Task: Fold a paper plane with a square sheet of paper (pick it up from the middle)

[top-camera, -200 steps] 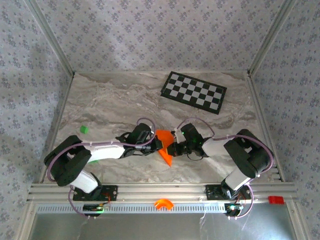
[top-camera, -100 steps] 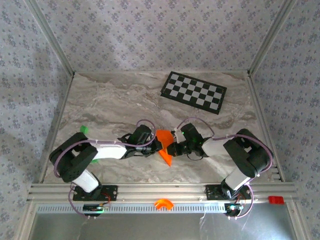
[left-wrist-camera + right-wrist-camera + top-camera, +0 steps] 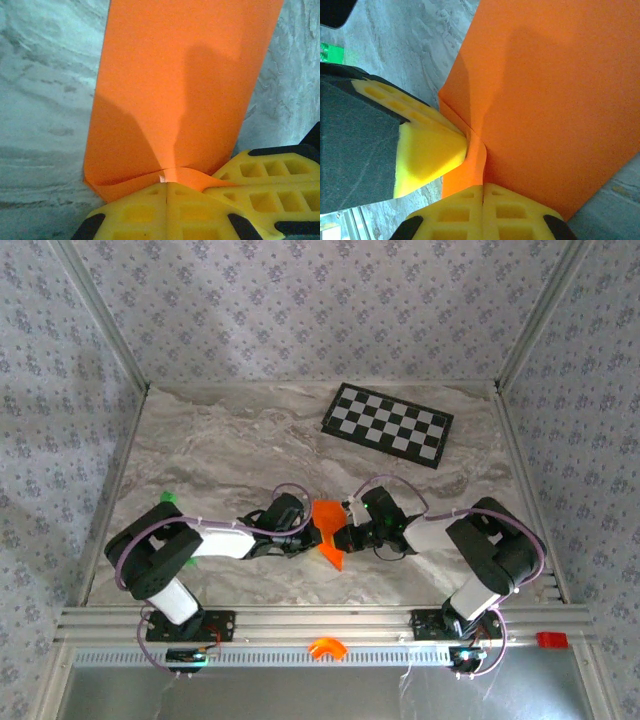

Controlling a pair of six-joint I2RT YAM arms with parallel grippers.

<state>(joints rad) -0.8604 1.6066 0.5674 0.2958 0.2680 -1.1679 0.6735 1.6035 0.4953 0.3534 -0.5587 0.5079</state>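
the left tool [image 3: 306, 532] comes in from the left. its yellow pads [image 3: 135, 212] are pressed together and clamped on one edge of the orange paper [image 3: 328, 514], which buckles up a little at the pinch. the paper sits over the bench [image 3: 220, 450] at the middle, toward the near side, directly between the two tools. i cannot tell whether it lies flat or is lifted. the right tool [image 3: 346, 537] comes in from the right, also together and clamped on the paper, its tip just beside the left tool's tip.

neither arm looks nearer, since both grip the same short stretch from opposite sides. the paper's long axis runs far to near, leaning slightly right. the broad end is far and the narrow tip points at the near edge. a crease along that axis likely needs both tools moving together, or the thin paper may tear.
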